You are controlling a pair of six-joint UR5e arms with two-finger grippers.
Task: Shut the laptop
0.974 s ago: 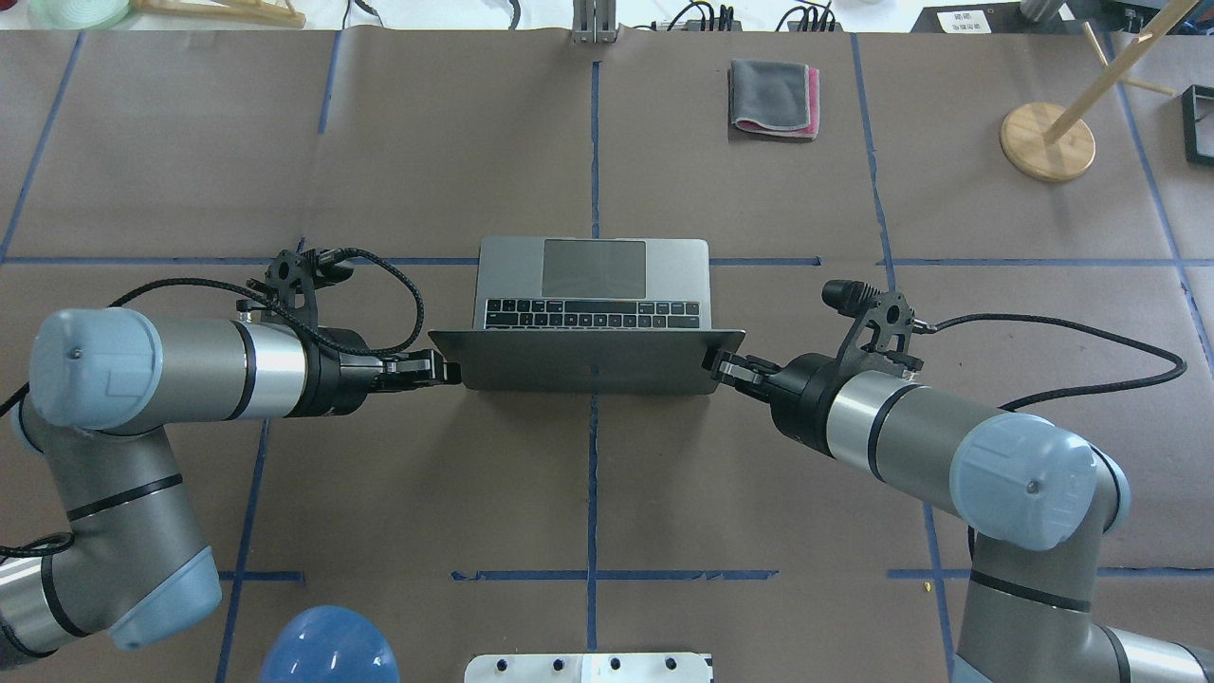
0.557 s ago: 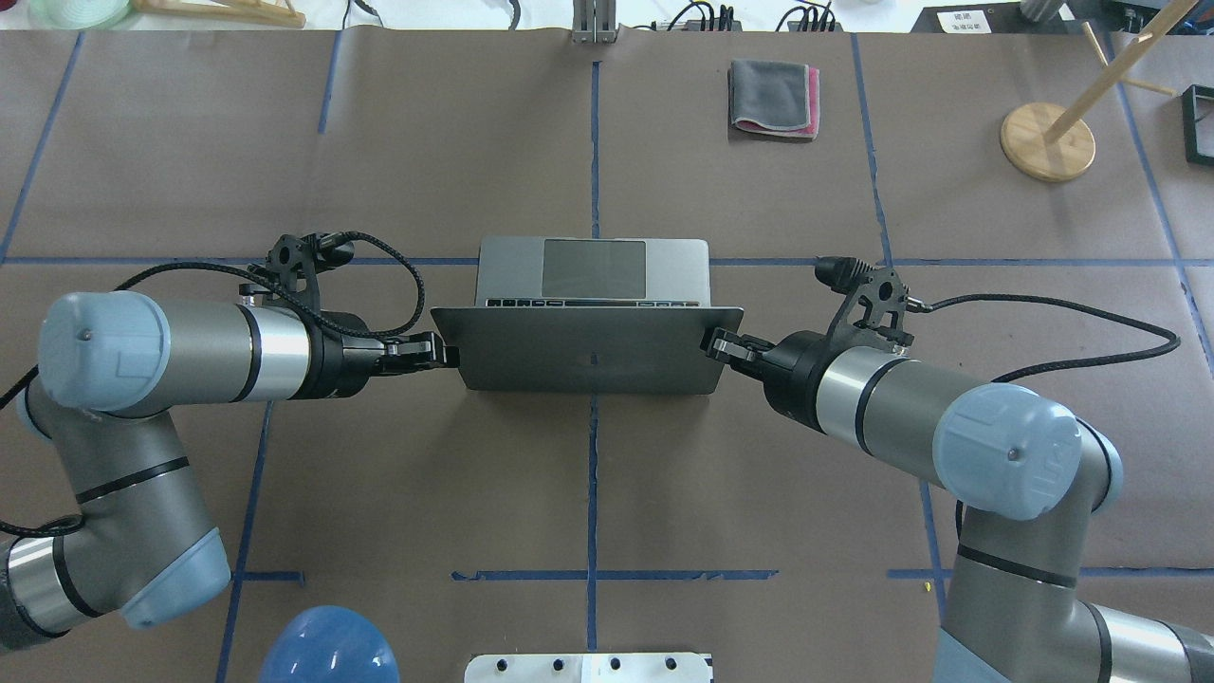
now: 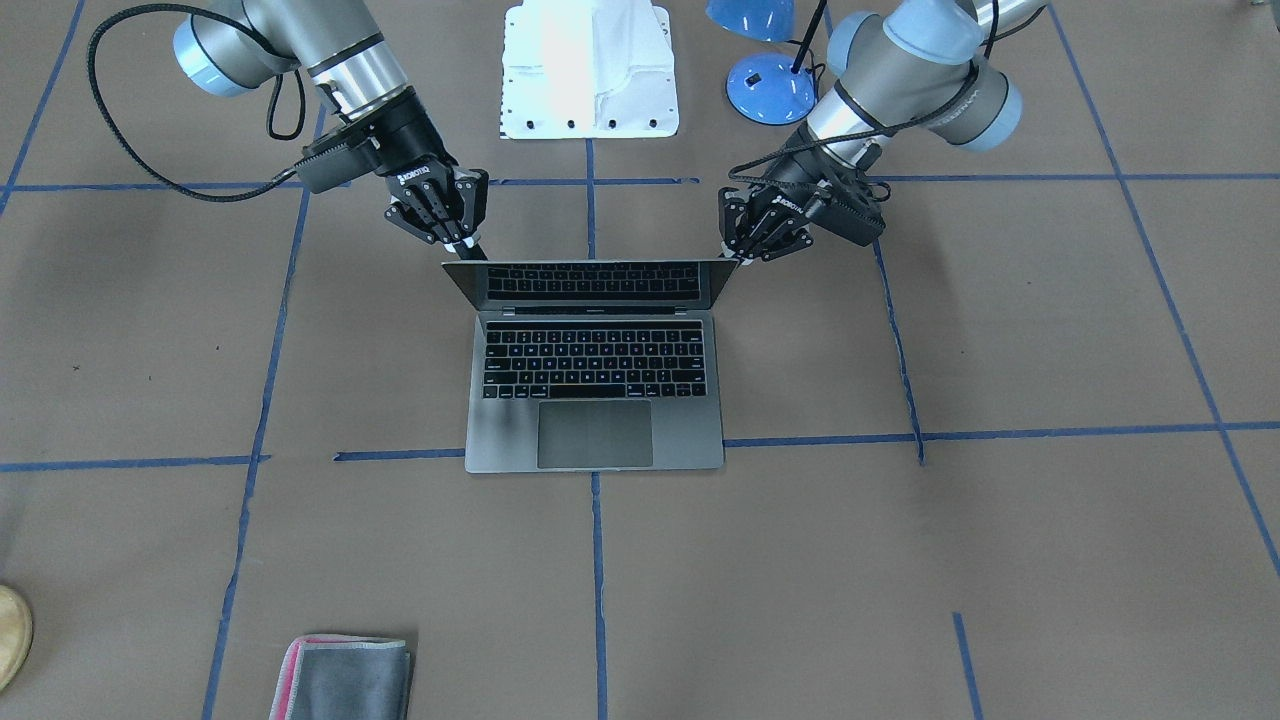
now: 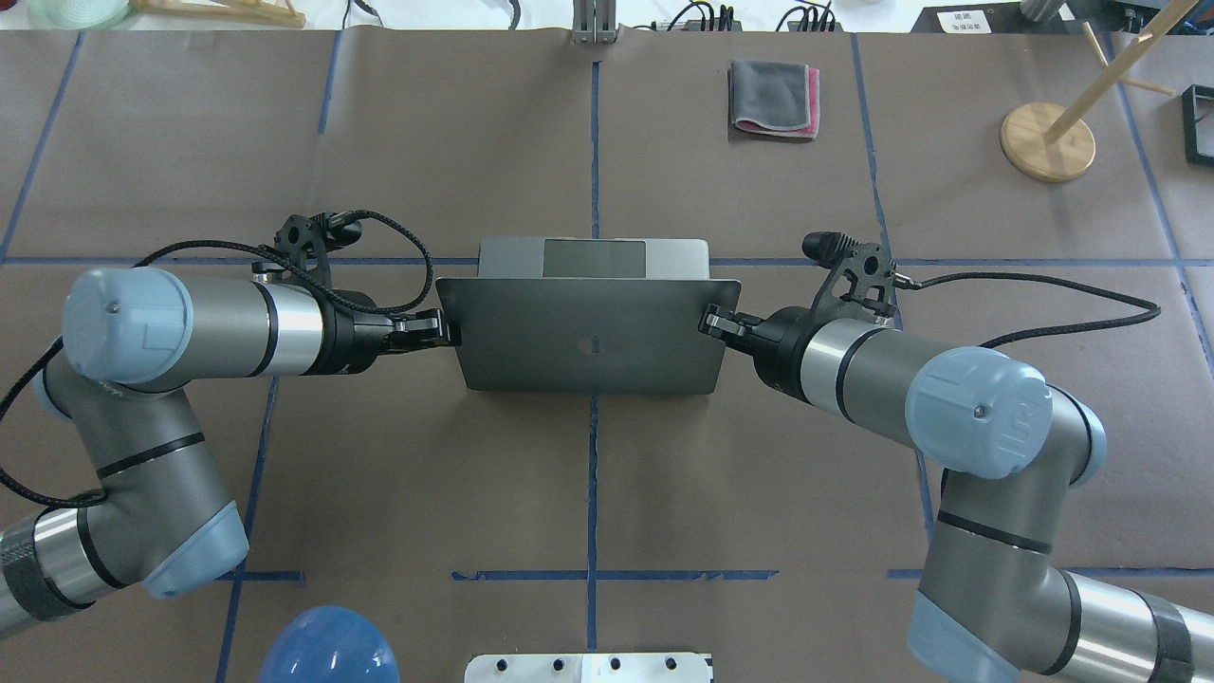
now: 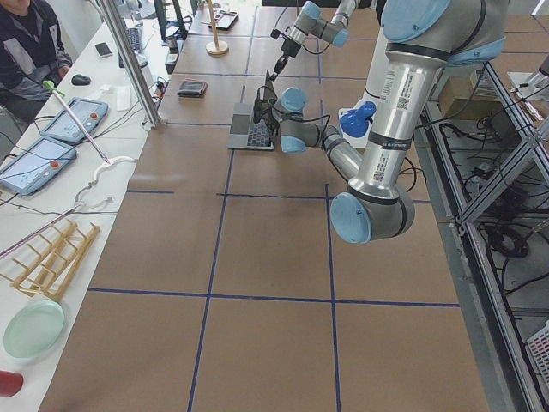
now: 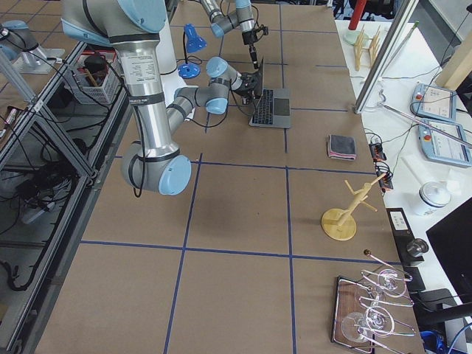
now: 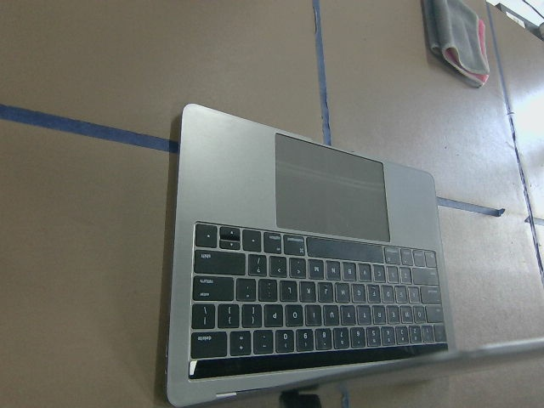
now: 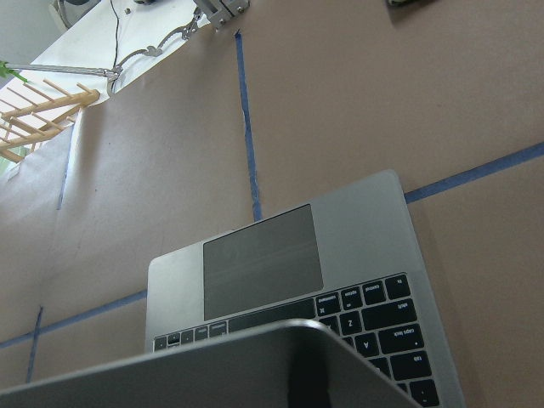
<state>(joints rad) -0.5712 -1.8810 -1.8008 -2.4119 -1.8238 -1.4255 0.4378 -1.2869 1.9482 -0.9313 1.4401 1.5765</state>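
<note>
The space-grey laptop (image 4: 588, 332) stands in the middle of the table, its lid partly lowered. In the overhead view the lid hides the keyboard and part of the trackpad. The front view shows the keyboard and base (image 3: 595, 375) under the tilted lid. My left gripper (image 4: 448, 329) is shut, its tips against the back of the lid's upper left corner; it also shows in the front view (image 3: 738, 255). My right gripper (image 4: 709, 324) is shut against the back of the other upper corner (image 3: 468, 248). Both wrist views show the keyboard (image 7: 323, 280) and trackpad (image 8: 263, 272), with the lid's edge hiding the fingers.
A folded grey-and-pink cloth (image 4: 773, 98) lies at the far side, right of centre. A wooden stand (image 4: 1047, 140) is at the far right. A blue lamp base (image 3: 770, 85) and a white plate (image 3: 588, 70) sit near the robot's base.
The lid has tilted further forward and down, and now covers the keyboard in the overhead view. Both grippers have moved forward with its upper corners.
</note>
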